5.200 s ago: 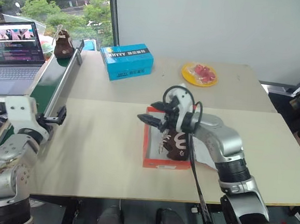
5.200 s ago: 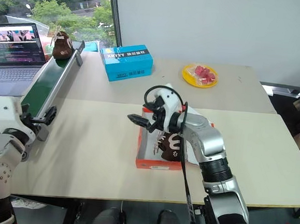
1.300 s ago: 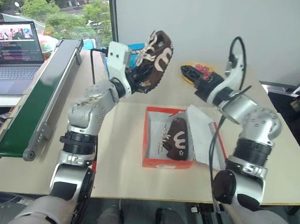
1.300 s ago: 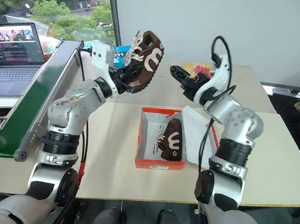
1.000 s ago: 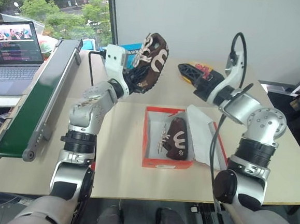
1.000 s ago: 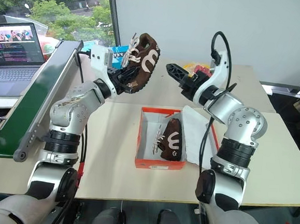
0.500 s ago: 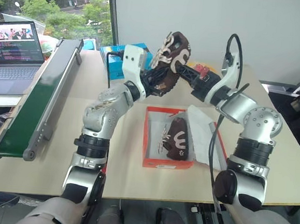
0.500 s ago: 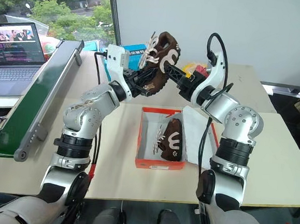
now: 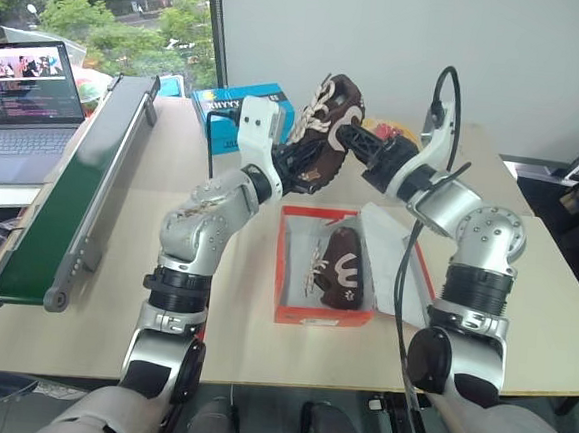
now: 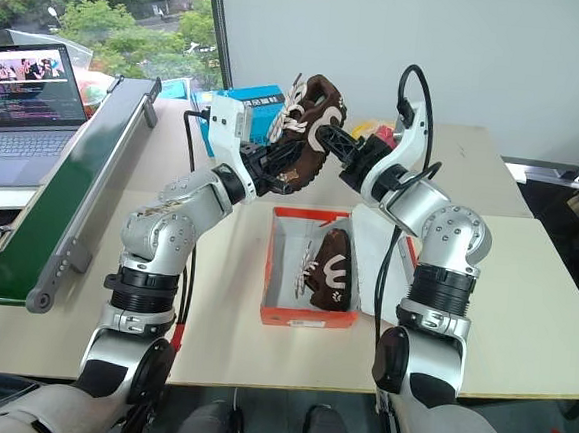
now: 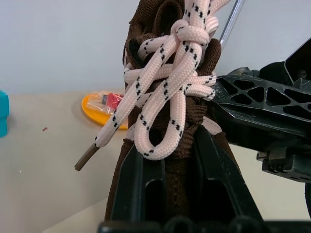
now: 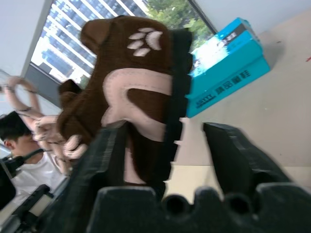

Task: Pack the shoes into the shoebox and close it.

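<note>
My left tool [image 9: 299,162] is clenched on one raised shoe [image 9: 328,129] above the worktop [image 9: 225,272]. My right tool [image 9: 348,139] has its fingers around that shoe's sole; whether they pinch it, I cannot tell. The other shoe [image 9: 341,269] lies inside the open shoebox [image 9: 287,277].

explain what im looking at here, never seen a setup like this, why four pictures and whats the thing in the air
A two-armed humanoid robot is packing shoes. Two pictures come from its head camera, looking down over its arms; the other two come from a camera on each wrist. The left gripper is shut on a brown shoe held in the air, and the right gripper has its fingers around that shoe's other side. On the table lie an open orange shoebox with the second shoe inside, a blue carton and a yellow plate. A green conveyor and a laptop stand at the left.
</note>
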You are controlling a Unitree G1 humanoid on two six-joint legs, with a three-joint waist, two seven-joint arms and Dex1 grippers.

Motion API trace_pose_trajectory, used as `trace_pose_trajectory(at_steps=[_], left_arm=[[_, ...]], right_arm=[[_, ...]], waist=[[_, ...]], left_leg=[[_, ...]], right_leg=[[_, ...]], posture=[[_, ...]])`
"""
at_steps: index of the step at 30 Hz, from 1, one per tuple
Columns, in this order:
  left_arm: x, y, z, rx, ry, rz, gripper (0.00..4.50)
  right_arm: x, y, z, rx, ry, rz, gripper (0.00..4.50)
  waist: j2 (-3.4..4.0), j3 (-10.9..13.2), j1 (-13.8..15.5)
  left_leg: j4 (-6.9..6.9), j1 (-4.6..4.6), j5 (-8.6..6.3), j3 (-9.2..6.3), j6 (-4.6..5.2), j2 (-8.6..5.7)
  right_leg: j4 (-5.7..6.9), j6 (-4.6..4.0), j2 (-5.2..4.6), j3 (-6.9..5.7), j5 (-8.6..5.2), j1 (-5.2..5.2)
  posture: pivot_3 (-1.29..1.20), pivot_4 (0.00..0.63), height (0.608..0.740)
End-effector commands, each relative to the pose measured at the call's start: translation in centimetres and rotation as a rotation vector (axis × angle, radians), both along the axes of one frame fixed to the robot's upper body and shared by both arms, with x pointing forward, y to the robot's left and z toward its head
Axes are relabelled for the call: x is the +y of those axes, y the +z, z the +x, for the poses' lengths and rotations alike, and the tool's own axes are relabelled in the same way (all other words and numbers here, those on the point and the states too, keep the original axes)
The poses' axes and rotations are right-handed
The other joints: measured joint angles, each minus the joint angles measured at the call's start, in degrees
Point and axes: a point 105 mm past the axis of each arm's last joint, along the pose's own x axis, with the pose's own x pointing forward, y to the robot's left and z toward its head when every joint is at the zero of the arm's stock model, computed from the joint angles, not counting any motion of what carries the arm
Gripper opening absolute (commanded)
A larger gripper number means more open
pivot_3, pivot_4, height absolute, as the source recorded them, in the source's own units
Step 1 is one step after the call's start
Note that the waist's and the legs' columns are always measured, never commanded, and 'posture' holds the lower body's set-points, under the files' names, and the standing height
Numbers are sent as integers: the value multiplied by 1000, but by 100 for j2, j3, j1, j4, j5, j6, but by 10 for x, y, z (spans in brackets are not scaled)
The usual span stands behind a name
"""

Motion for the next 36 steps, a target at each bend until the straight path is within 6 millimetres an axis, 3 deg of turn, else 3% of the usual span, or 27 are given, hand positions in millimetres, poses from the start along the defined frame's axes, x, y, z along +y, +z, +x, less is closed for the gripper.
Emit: trace_pose_trajectory(at_steps=[1,4,8,13,16,21,23,27,30,36], left_arm=[[-2,21,-6,-73,-29,-31,373],[-1,18,-4,-65,-24,-25,373],[4,18,-2,-22,-35,-74,373],[19,25,-4,-16,-54,-113,2241],[39,26,-2,-16,-31,-84,3421],[79,18,1,-22,62,22,3421],[87,13,1,-28,81,82,3421],[113,-1,-5,-10,107,177,3421],[119,-10,-11,2,102,232,3421],[109,-23,-20,15,57,272,3421]], right_arm=[[-7,27,0,-92,-41,50,1014],[-7,29,1,-96,-43,59,328],[-7,30,2,-98,-51,67,238],[-11,33,5,-100,-89,59,226],[-15,35,7,-105,-121,3,224],[-19,39,4,-105,-117,-58,224],[-19,38,3,-93,-100,-74,224],[-21,23,-9,-9,-44,-297,224],[-15,6,-27,48,92,-413,224],[-14,-24,-37,150,185,-479,224]], waist=[[0,0,1],[0,0,1],[0,0,1],[0,0,-1],[1,1,-12],[3,2,-29],[4,2,-29],[4,3,-18],[5,4,5],[4,4,11]], left_leg=[[0,0,0,0,0,0],[0,0,0,0,0,0],[0,0,0,1,0,0],[0,0,0,-1,0,1],[0,0,0,-1,0,1],[-2,0,0,-1,0,2],[-3,0,0,-1,0,3],[-4,0,0,3,0,4],[-4,-4,0,3,0,4],[-2,-6,-1,2,2,3]], right_leg=[[0,0,0,0,0,0],[-1,0,0,0,0,0],[-1,0,0,0,0,0],[-1,0,0,0,0,0],[0,0,0,0,0,-1],[0,0,1,2,0,-5],[0,0,1,3,0,-6],[-1,0,0,1,0,-5],[-3,-1,-3,-1,-1,-7],[-4,-1,-2,-1,-1,-5]], posture=[[0,150,740],[0,150,740],[0,150,740],[0,150,740],[0,150,740],[0,150,740],[0,150,740],[0,150,740],[0,150,740],[0,150,740]])
